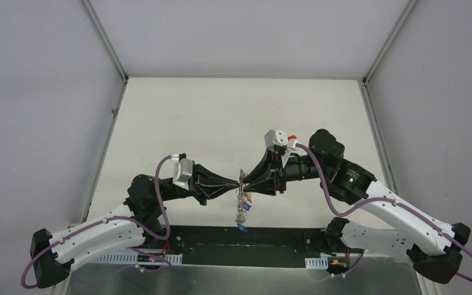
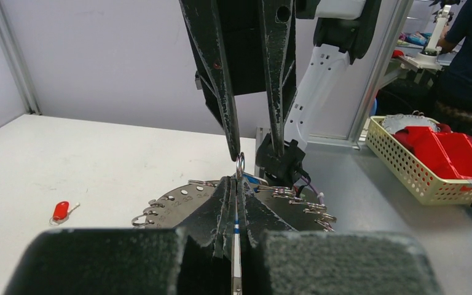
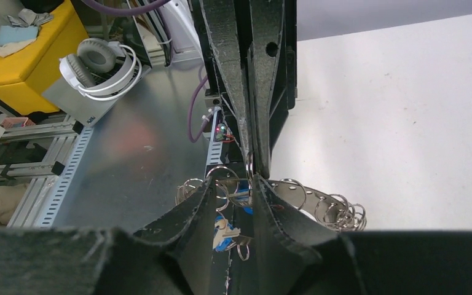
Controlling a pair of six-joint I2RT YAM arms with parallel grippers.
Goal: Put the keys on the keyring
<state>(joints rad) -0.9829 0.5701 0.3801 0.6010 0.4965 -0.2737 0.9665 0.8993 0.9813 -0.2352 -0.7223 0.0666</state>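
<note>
White table (image 1: 233, 117) enclosed by pale walls (image 1: 43, 92) and aluminium posts (image 1: 104, 38); a grey metal sheet (image 3: 141, 153) adjoins its near edge.

The keyring (image 1: 243, 200) hangs edge-on over that edge, clamped in the closed left gripper (image 1: 239, 181). The right gripper (image 1: 246, 182) faces the keyring from the opposite side, jaws apart. A small wire loop (image 2: 239, 165) stands at the keyring's top between both sets of tips; contact cannot be determined.

Blue-tagged keys (image 3: 239, 196) dangle from the keyring, partly hidden by fingers. A red-tagged key (image 2: 61, 211) lies on the table, well apart from the keyring.

Off the table, beyond the keyring: a yellow basket (image 2: 405, 160) and headphones (image 3: 101, 61).
</note>
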